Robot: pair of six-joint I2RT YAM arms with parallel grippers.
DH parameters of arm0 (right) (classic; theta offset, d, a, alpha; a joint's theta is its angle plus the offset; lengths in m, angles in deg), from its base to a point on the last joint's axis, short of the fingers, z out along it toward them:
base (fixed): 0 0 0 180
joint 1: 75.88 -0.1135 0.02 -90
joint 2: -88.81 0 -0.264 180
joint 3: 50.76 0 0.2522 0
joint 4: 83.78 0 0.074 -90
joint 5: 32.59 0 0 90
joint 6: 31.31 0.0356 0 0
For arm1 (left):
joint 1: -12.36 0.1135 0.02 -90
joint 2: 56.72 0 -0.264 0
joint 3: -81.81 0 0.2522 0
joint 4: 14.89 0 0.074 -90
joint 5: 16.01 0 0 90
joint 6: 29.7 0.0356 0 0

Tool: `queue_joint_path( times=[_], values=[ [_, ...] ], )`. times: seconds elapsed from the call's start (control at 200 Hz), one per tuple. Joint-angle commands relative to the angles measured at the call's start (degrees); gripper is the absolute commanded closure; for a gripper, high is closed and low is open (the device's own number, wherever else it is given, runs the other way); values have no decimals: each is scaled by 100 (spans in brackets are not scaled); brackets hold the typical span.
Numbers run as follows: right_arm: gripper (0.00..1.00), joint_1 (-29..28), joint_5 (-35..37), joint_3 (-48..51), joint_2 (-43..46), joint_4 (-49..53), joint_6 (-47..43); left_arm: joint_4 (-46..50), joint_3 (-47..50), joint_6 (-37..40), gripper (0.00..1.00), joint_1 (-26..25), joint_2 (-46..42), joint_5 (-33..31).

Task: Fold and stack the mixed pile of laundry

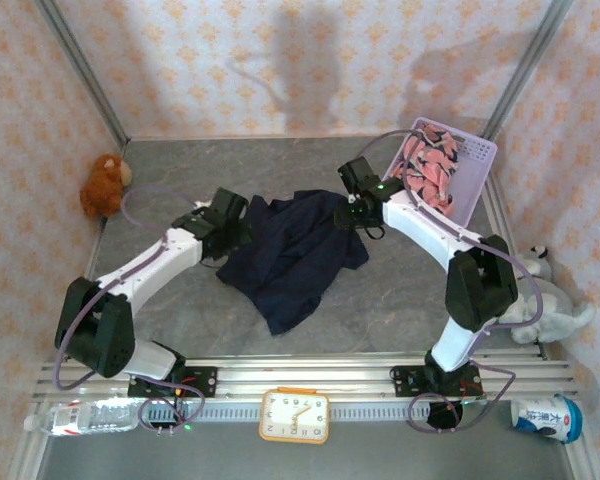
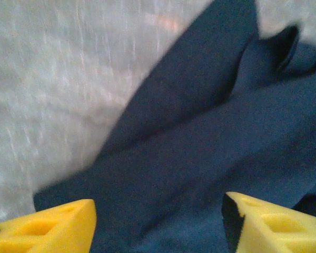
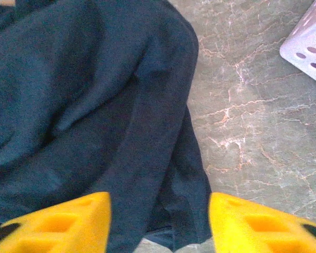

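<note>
The large dark navy garment (image 1: 295,255) lies rumpled in the middle of the grey table. The smaller pink printed garment (image 1: 427,165) sits in the lavender basket at the back right. My left gripper (image 1: 242,222) hovers at the navy cloth's left edge, jaws open, with navy fabric (image 2: 200,142) spread between and beyond its yellow fingertips (image 2: 52,229). My right gripper (image 1: 352,215) stands open over the cloth's upper right edge, where a folded navy edge (image 3: 163,132) runs between the yellow fingertips (image 3: 253,224), with nothing pinched.
The lavender perforated basket (image 1: 470,185) stands at the back right, its corner (image 3: 308,47) near my right gripper. A brown plush toy (image 1: 104,185) sits at the left wall, a grey one (image 1: 550,300) at the right. A clock (image 1: 294,415) and bottles lie on the front rail.
</note>
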Motion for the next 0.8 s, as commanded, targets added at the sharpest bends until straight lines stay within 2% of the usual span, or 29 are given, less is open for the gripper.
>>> queue_joint_path(
  times=[0.0, 0.19, 0.44, 0.48, 0.56, 0.631, 0.796],
  values=[
    [42, -12, -239, 349, 274, 173, 267, -248, 28, 146, 31, -394, 137, 216],
    [39, -15, -1604, 1539, 758, -558, 732, -430, 40, 285, 33, -821, 715, 361],
    [40, -66, -2601, 2197, 471, -1927, 1615, -74, -225, 600, 63, -826, 1386, -112],
    [45, -69, -2582, 2169, 382, -1984, 1679, -35, -282, 598, 73, -829, 1421, -145],
    [74, -67, -2372, 2101, 255, -1901, 1777, 47, -358, 511, 99, -829, 1351, -224],
    [100, -59, -2084, 2050, 299, -1701, 1782, 161, -450, 449, 100, -801, 1158, -260],
    [100, 11, -1412, 1828, 798, -1035, 1553, 415, -791, 449, 100, -693, 441, -306]
  ],
)
